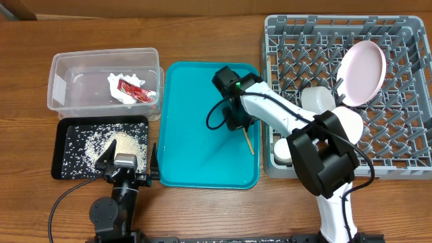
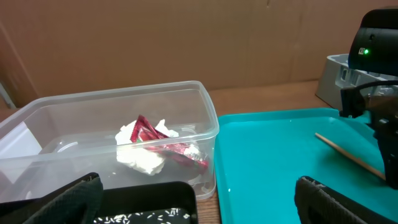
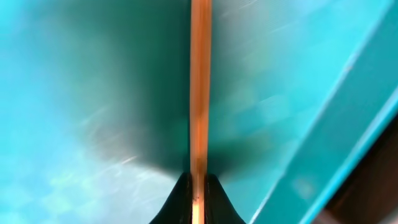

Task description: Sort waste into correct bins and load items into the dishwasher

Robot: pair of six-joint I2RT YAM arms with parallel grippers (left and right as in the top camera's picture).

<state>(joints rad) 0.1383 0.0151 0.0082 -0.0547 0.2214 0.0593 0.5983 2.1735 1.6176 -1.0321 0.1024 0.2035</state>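
Note:
My right gripper is low over the teal tray and is shut on a wooden chopstick, which runs straight up the right wrist view between the fingertips. The chopstick also shows in the left wrist view. My left gripper is open and empty at the black tray, which holds the rice grains. The napkin and red sauce packet lie in the clear tub. The pink plate, a cup and a bowl are in the grey rack.
The teal tray lies between the bins and the rack. A small dish sits at the rack's front left corner under my right arm. The clear tub stands close to the teal tray's rim.

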